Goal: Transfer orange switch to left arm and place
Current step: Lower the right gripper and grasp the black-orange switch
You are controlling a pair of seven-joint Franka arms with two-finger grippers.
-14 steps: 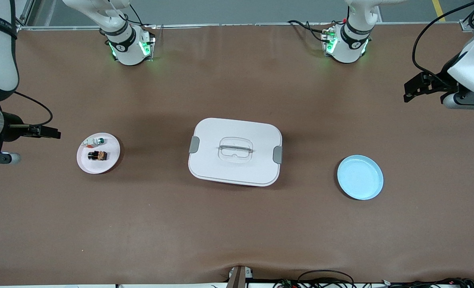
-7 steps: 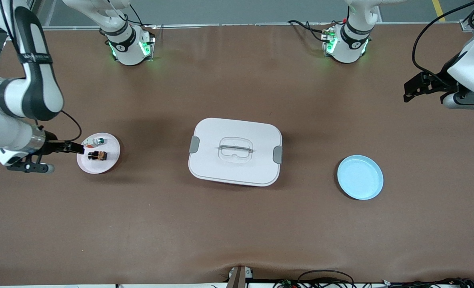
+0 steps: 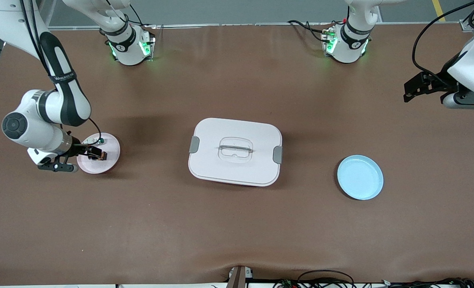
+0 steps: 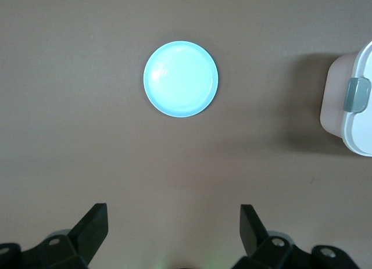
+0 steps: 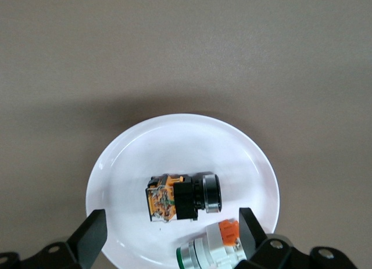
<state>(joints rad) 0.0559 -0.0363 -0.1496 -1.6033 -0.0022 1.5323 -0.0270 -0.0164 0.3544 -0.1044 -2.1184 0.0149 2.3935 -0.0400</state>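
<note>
The orange switch (image 3: 99,155) lies on its side on a small pink plate (image 3: 109,162) toward the right arm's end of the table. In the right wrist view the switch (image 5: 183,197) shows black with an orange end, on the plate (image 5: 174,144). My right gripper (image 3: 88,151) is open over the plate's edge, with the switch just ahead of its fingers (image 5: 90,237). The white box (image 3: 235,151) sits mid-table. My left gripper (image 3: 409,94) waits open and empty above the left arm's end of the table; its wrist view shows a corner of the box (image 4: 354,106).
A white-and-green component (image 3: 99,140) lies on the pink plate beside the switch, close to one right finger (image 5: 212,250). A blue plate (image 3: 360,177) lies toward the left arm's end, also in the left wrist view (image 4: 181,79).
My right arm has swung in from the table's end and its gripper has reached the pink plate. The left arm has not moved.
</note>
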